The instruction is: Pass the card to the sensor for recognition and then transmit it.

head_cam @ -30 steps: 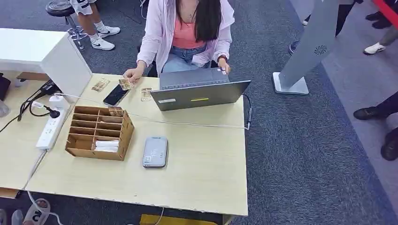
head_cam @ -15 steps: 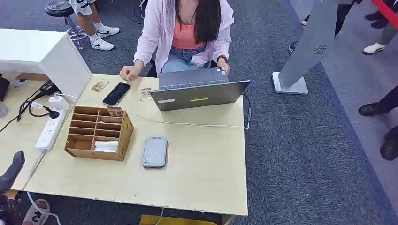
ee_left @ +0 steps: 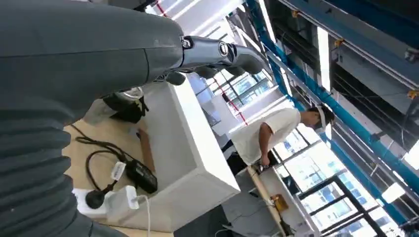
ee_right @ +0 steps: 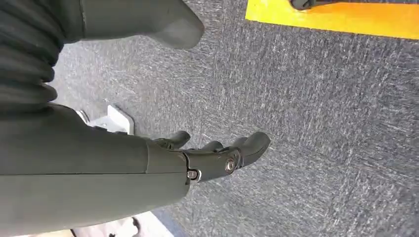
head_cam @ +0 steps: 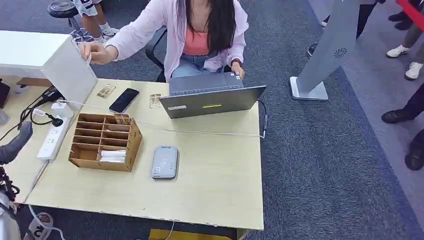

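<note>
At the left edge of the head view my left hand (head_cam: pixel 15 143) is raised beside the counter (head_cam: pixel 210 185), near the white power strip (head_cam: pixel 52 137); its fingers are extended and apart, and I see nothing in them. From the left wrist camera the same hand (ee_left: pixel 217 52) reaches out with dark fingers held straight, over a white box (ee_left: pixel 190 158) and a tangle of black cables. My right hand (ee_right: pixel 217 153) hangs over grey carpet (ee_right: pixel 321 123) in the right wrist view, fingers loosely spread and holding nothing.

On the counter, the grey card sensor (head_cam: pixel 165 161) lies flat just to the right of the wooden slotted organizer (head_cam: pixel 105 141). One card (head_cam: pixel 123 118) stands in the organizer's far corner slot. Two more cards lie flat on the far side of the counter: one (head_cam: pixel 106 91) left of a black phone (head_cam: pixel 124 100), another (head_cam: pixel 155 100) between the phone and an open grey laptop (head_cam: pixel 212 95).

A person (head_cam: pixel 200 35) in a pink jacket sits behind the laptop, one hand (head_cam: pixel 239 71) on its edge, the other hand (head_cam: pixel 92 52) stretched toward the white box (head_cam: pixel 47 60) at the far left. I cannot tell whether that hand holds anything.
</note>
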Robot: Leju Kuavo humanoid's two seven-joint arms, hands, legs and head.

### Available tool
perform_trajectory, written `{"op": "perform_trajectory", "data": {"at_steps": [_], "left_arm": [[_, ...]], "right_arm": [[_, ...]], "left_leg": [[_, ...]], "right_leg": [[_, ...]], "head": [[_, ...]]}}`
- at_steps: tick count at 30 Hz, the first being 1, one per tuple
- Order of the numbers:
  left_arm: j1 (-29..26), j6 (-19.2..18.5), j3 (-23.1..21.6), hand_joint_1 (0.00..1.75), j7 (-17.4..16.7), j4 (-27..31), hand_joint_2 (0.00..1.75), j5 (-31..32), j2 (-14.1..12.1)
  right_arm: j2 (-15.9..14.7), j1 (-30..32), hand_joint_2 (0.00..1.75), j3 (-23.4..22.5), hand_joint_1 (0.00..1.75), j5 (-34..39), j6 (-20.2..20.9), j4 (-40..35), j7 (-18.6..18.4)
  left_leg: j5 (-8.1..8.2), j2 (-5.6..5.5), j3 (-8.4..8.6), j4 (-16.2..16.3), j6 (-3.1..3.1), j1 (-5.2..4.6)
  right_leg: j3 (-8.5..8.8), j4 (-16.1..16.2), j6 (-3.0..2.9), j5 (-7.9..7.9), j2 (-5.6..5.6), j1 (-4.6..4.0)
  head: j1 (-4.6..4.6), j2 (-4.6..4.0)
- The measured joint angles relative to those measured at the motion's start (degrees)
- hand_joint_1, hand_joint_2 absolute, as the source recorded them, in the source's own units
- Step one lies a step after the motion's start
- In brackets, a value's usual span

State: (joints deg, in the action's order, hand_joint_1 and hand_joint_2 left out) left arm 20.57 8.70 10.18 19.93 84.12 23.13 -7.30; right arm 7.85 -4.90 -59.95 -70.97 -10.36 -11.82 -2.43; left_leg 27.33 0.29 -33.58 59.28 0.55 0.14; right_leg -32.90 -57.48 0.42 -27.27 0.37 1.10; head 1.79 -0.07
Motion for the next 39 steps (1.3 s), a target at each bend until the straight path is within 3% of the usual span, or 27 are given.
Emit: {"op": "perform_trajectory", "data": {"at_steps": [39], "left_arm": [[43.23, -1.57, -26.73, 0.00, -18.86, -47.36, 1.75, 42.74, -2.16]], "right_arm": [[0.48, -0.16, 1.75, 2.58, 0.00, -4.70, 2.10, 0.46, 0.92]], "left_leg": [[-0.06, 0.01, -0.08, 0.04, 0.02, 0.00]], "right_leg": [[-0.02, -0.03, -0.04, 0.05, 0.02, 0.00]], "head": [[0.00, 0.00]]}}
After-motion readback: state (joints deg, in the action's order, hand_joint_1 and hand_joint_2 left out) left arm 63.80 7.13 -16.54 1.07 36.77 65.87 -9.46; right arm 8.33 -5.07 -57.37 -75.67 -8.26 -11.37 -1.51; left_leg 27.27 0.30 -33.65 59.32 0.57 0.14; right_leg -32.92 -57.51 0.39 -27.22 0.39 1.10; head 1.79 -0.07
